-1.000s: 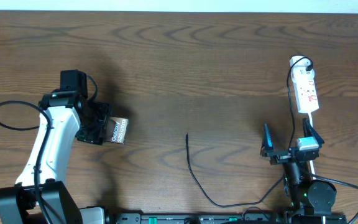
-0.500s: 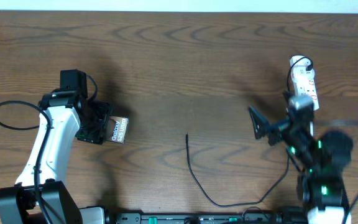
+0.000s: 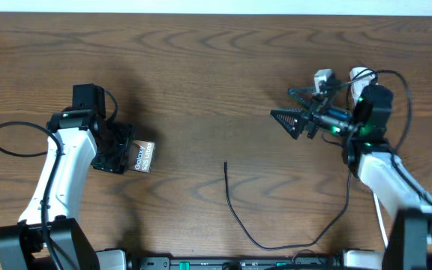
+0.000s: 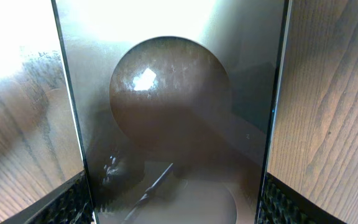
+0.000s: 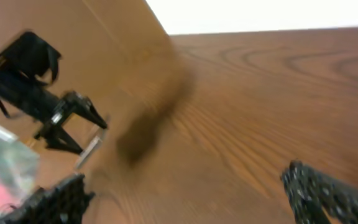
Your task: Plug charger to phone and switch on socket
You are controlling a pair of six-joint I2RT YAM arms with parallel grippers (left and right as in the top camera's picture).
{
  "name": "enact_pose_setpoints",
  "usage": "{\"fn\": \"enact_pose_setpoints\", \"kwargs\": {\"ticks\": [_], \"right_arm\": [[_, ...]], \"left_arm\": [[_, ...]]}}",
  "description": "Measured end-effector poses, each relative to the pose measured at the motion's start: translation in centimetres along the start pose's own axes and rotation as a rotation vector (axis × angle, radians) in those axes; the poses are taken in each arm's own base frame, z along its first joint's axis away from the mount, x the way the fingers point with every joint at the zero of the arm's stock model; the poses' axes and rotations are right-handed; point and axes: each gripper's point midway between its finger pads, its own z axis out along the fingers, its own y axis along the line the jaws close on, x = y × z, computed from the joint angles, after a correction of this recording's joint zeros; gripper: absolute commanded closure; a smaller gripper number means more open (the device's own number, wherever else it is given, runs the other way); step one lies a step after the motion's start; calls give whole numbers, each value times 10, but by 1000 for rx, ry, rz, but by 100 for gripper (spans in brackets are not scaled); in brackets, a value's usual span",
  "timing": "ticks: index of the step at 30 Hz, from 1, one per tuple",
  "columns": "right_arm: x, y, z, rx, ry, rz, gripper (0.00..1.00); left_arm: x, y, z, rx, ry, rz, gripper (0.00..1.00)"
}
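Observation:
My left gripper (image 3: 117,154) is shut on the phone (image 3: 142,157), a dark slab with white "Galaxy" lettering, at the table's left. In the left wrist view the glossy phone (image 4: 173,112) fills the space between the fingers (image 4: 176,211). The charger (image 3: 235,214), a thin black cable, lies at the front middle, its plug tip (image 3: 226,163) pointing to the back. My right gripper (image 3: 291,106) is open and empty, raised at the right and pointing left; it is also open in the right wrist view (image 5: 191,199). The socket (image 3: 361,74) is mostly hidden behind the right arm.
A black cable loop (image 3: 10,139) lies left of the left arm. The table's back edge (image 3: 216,13) meets a white wall. The right wrist view is blurred and shows the left arm (image 5: 39,102) far off across bare wood.
My right arm has moved level back and left, now covering most of the socket. The left arm, phone and charger have not moved.

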Motion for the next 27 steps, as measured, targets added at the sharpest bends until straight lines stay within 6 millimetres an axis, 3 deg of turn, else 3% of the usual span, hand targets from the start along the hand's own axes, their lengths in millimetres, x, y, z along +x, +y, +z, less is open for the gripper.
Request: {"fn": "enact_pose_setpoints", "kwargs": {"ticks": [4, 12, 27], "right_arm": [[15, -6, 17, -66, 18, 74, 1], [40, 17, 57, -154, 82, 109, 1], [76, 50, 119, -23, 151, 283, 1]], "left_arm": [[0, -1, 0, 2, 0, 0, 93], [0, -1, 0, 3, -1, -22, 93], [0, -1, 0, 3, -1, -43, 93]]}}
